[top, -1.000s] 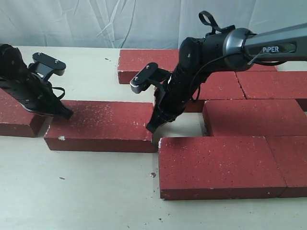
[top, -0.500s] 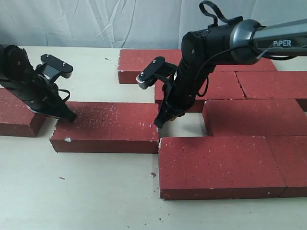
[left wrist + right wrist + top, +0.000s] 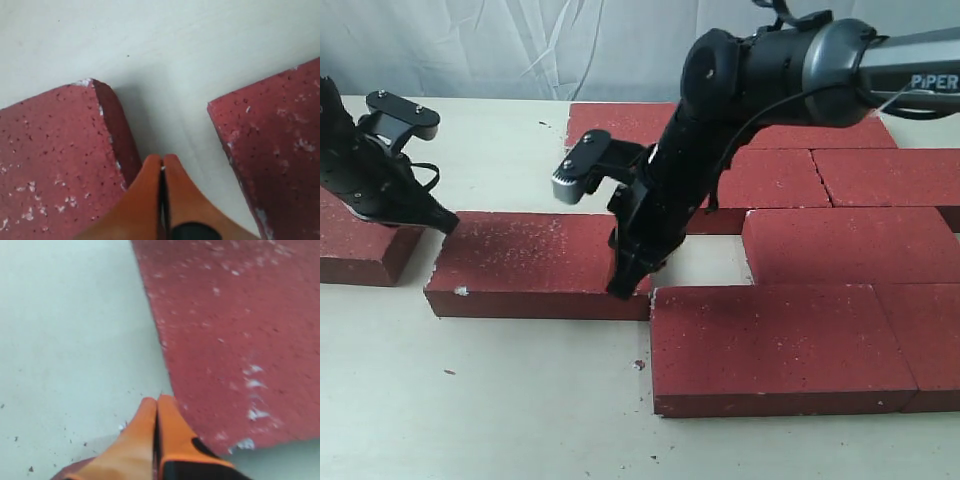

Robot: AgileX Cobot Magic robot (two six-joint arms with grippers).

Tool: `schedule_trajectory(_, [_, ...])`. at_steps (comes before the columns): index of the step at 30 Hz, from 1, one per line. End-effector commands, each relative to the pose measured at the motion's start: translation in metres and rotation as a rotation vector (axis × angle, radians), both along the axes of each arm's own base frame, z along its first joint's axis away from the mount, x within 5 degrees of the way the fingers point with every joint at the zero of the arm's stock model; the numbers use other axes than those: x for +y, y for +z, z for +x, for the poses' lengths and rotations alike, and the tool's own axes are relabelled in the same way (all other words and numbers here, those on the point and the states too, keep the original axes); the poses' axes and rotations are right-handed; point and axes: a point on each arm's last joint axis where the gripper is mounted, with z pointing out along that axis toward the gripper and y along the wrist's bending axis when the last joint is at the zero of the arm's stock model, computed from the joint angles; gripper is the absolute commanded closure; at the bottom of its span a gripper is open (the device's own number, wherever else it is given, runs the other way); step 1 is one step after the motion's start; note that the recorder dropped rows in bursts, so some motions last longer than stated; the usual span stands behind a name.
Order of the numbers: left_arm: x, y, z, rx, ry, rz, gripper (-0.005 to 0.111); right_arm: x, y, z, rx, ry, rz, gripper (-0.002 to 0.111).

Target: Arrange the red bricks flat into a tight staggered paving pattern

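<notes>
Lying flat on the pale worktop (image 3: pixel 520 400), the red bricks (image 3: pixel 850 245) fill the right half of the exterior view in staggered rows. They are packed edge to edge apart from one bare pocket of worktop near the middle. One loose brick (image 3: pixel 535 265) sits to the left of that group, its right end just beside the rear left corner of the front brick (image 3: pixel 770 345) (the arm hides part of the seam). The far-left brick (image 3: pixel 360 248) lies at the edge of the view, with a narrow gap between it and the loose brick.

The left pincer (image 3: pixel 448 224) is closed and holds nothing. Its tip points down into that gap, at the loose brick's rear left corner. In the left wrist view its orange fingers (image 3: pixel 150 190) are pressed together over the strip of worktop between two bricks, just beside the rounded corner of one.

The right pincer (image 3: pixel 620 290) reaches across from the right, also closed and empty. Its tip is raised above the front right end of the loose brick, near the front brick's corner. In the right wrist view its orange fingers (image 3: pixel 142 430) meet at the edge of a brick, with bare worktop alongside. Whether the left tip actually touches a brick cannot be told.
</notes>
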Motion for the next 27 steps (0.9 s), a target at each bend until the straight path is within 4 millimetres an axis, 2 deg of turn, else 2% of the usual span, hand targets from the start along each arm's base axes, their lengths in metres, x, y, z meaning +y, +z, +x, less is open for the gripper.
schedule_trajectory(1, [-0.003, -0.009, 0.001, 0.021, 0.022, -0.022, 0.107, 0.015, -0.015, -0.01, -0.006, 0.095, -0.014, 0.109])
schedule_trajectory(8, [-0.006, -0.021, 0.005, 0.025, 0.034, -0.041, 0.107, 0.019, -0.036, -0.009, -0.025, 0.148, -0.073, 0.109])
schedule_trajectory(14, [-0.01, -0.033, 0.008, 0.032, 0.012, -0.076, 0.107, 0.015, -0.037, -0.006, -0.057, 0.17, -0.112, 0.109])
schedule_trajectory(19, [-0.012, -0.033, 0.008, 0.024, -0.003, -0.095, 0.107, 0.011, -0.038, 0.003, -0.127, 0.09, -0.169, 0.109])
schedule_trajectory(27, [-0.012, -0.033, 0.009, 0.016, -0.002, -0.095, 0.107, 0.008, -0.036, -0.002, -0.076, 0.093, -0.189, 0.109])
